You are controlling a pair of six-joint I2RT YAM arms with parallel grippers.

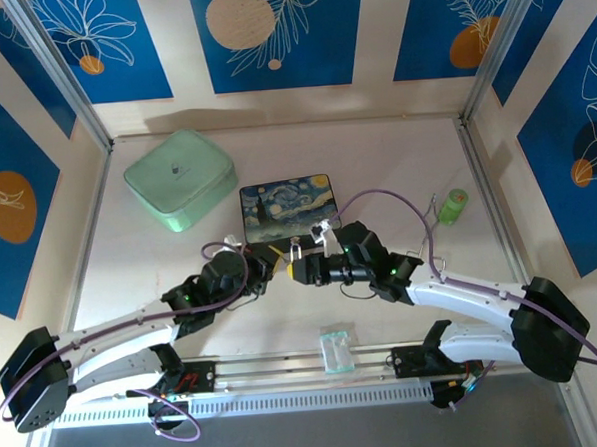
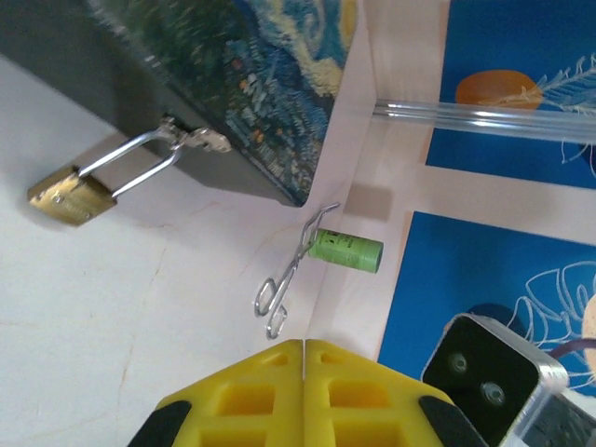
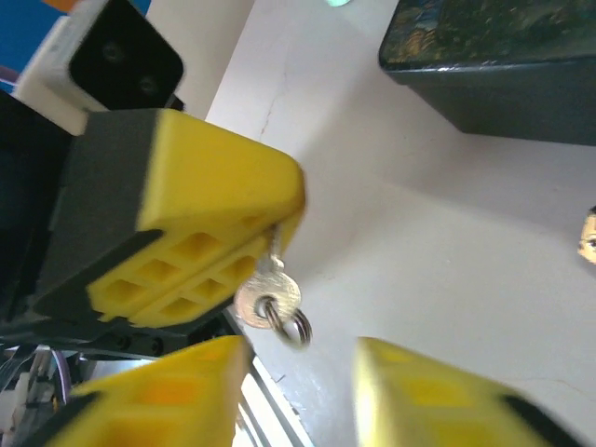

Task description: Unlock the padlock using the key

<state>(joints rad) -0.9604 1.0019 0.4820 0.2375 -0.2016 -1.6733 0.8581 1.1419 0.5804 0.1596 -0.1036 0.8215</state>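
Note:
The padlock (image 2: 70,196) has a brass body and a silver shackle, and it hangs from the hasp of the starry-night tin (image 2: 242,84) down onto the table. A sliver of the padlock (image 3: 589,235) also shows at the right edge of the right wrist view. My left gripper (image 3: 277,223) is shut on the blade of the small silver key (image 3: 267,298), whose round head and ring hang below the fingertips. From its own wrist, the left gripper (image 2: 304,352) has its yellow jaws pressed together and the key is hidden. My right gripper (image 3: 298,400) stands open just below the key, not touching it.
A pair of silver scissor-handled tongs (image 2: 289,279) and a green cylinder (image 2: 346,250) lie right of the tin, near the wall. A mint-green tin (image 1: 180,178) sits at the back left. A clear packet (image 1: 337,350) lies by the front rail. Both grippers meet just in front of the starry tin (image 1: 287,206).

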